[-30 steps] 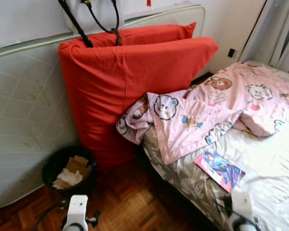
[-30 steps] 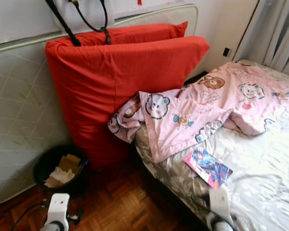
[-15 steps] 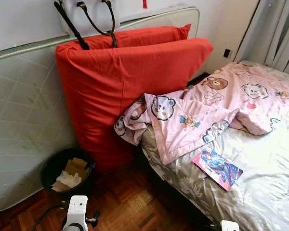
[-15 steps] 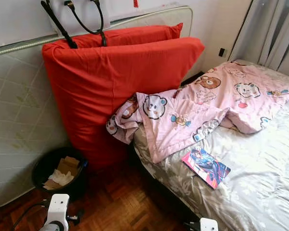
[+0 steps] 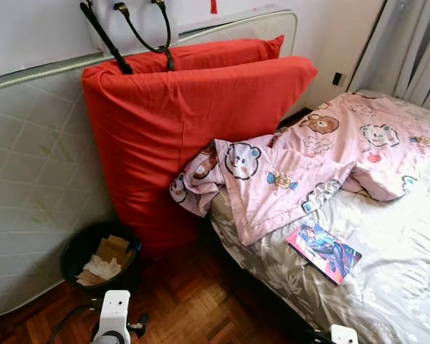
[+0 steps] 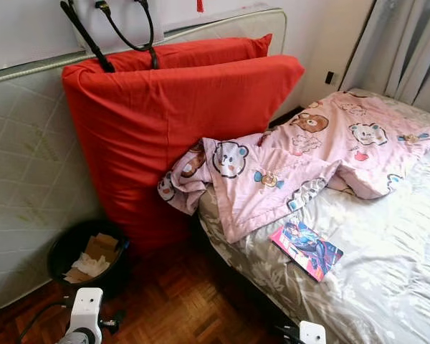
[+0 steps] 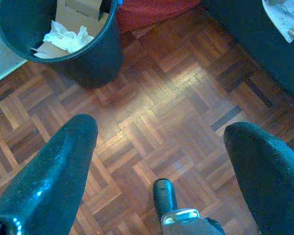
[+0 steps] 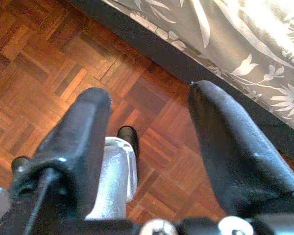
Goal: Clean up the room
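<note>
— Pink blanket (image 5: 322, 161) lies rumpled over the bed (image 5: 387, 287) corner, a comic book (image 5: 324, 251) beside it; nothing is grasped, so this looks like choosing a target.

— Next, reach the book. Wrist views add both empty: left end effector (image 7: 161, 147) and right end effector (image 8: 152, 127), fingers apart, over parquet, bin (image 7: 88, 54) near.

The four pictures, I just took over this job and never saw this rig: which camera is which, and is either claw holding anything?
The two wide pictures come from the robot's head, looking down at a bed with a pink blanket and a comic book. A red mattress leans on the wall above a black bin of paper scraps. The other two look along each wrist's black fingers: the left claw and right claw both hang open over parquet floor, holding nothing.
</note>
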Robot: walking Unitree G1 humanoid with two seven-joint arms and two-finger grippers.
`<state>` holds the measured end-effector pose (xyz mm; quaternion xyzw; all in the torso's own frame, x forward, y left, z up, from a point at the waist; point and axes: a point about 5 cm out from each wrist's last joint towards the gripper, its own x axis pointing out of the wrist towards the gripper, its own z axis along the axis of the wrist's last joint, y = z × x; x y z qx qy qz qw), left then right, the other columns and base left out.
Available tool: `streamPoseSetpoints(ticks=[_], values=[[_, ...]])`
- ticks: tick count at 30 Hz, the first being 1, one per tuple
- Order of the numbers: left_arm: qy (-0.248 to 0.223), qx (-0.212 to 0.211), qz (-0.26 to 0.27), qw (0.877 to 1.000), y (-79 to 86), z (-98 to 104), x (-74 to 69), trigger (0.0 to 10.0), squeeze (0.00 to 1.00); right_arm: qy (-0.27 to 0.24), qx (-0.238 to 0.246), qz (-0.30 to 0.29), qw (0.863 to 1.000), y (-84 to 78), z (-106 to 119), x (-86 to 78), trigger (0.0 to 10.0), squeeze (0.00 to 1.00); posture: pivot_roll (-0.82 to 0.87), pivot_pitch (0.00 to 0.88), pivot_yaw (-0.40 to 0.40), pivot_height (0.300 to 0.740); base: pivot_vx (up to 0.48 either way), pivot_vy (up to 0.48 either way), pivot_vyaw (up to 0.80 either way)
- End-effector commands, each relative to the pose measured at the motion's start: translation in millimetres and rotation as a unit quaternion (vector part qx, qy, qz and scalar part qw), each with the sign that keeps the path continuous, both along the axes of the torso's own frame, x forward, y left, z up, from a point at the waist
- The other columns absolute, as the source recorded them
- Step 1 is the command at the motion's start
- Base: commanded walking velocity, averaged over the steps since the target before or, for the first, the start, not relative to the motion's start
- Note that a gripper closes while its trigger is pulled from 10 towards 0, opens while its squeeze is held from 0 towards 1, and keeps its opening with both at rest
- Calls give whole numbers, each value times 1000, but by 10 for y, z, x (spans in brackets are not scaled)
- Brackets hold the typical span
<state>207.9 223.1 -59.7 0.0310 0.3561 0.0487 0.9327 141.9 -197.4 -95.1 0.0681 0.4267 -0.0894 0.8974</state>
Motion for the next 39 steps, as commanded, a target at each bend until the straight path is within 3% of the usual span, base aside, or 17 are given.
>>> streamPoseSetpoints(ticks=[1,2,3,4,13,39], values=[[7,-10,11,1000,7,-19,-26,10000,0,-1,2,14,1000,66,-13,-25,10000,1000,-84,0,-10,740,0,0,0],[6,-10,11,1000,6,-19,-27,10000,0,-1,4,15,1000,87,-19,-39,10000,604,-84,0,-10,740,0,0,0],[6,-10,11,1000,6,-19,-27,10000,0,-2,6,14,1000,98,-21,-47,10000,604,-84,0,-10,740,0,0,0],[7,-11,11,1000,5,-20,-29,10000,0,-1,5,15,1000,94,-22,-48,10000,0,-87,0,-8,740,0,0,0],[12,-14,7,1000,1,-34,-50,10000,0,6,4,20,1000,56,-19,-36,10000,0,-92,0,-4,740,0,0,0],[12,-10,3,1000,8,-23,-30,10000,0,13,7,34,999,49,-24,-41,10000,0,-81,0,-8,740,0,0,-776]])
